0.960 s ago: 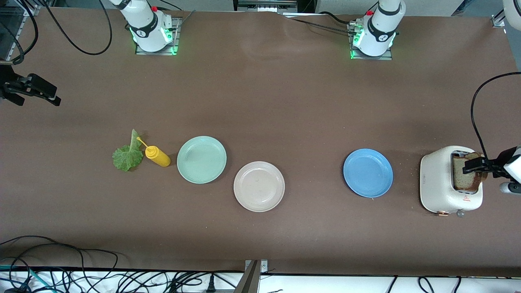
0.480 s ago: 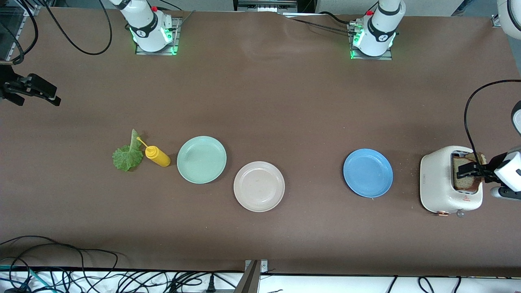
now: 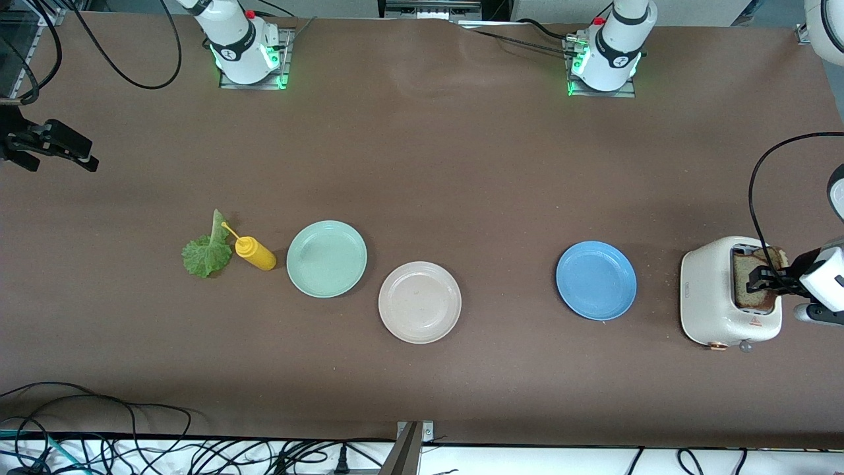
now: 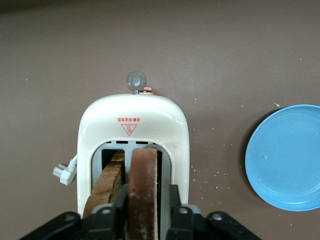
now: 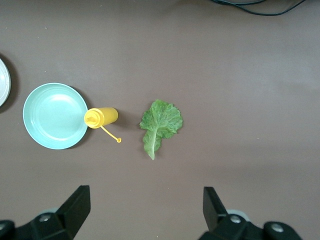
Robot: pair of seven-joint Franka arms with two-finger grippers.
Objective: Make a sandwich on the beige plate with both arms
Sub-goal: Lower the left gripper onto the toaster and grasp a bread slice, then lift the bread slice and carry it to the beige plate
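Note:
Two brown bread slices stand in the white toaster (image 3: 709,297) at the left arm's end of the table. My left gripper (image 3: 753,282) is over the slot. In the left wrist view its open fingers (image 4: 121,200) straddle one upright slice (image 4: 142,172): one finger touches it, the other stands a small gap off. The second slice (image 4: 111,175) leans beside it, outside the fingers. The beige plate (image 3: 419,302) is bare at mid-table. The lettuce leaf (image 3: 206,254) lies flat toward the right arm's end, also in the right wrist view (image 5: 160,122). My right gripper (image 3: 92,163) waits open and empty, high at that end.
A yellow squeeze bottle (image 3: 256,254) lies between the lettuce and a mint-green plate (image 3: 326,258). A blue plate (image 3: 596,280) sits beside the toaster and shows in the left wrist view (image 4: 287,157). Crumbs lie round the toaster. Cables hang along the table's near edge.
My left gripper has come down and shifted over the toaster slot until its fingers straddle the slice. The right arm, the plates, the lettuce and the bottle have not moved.

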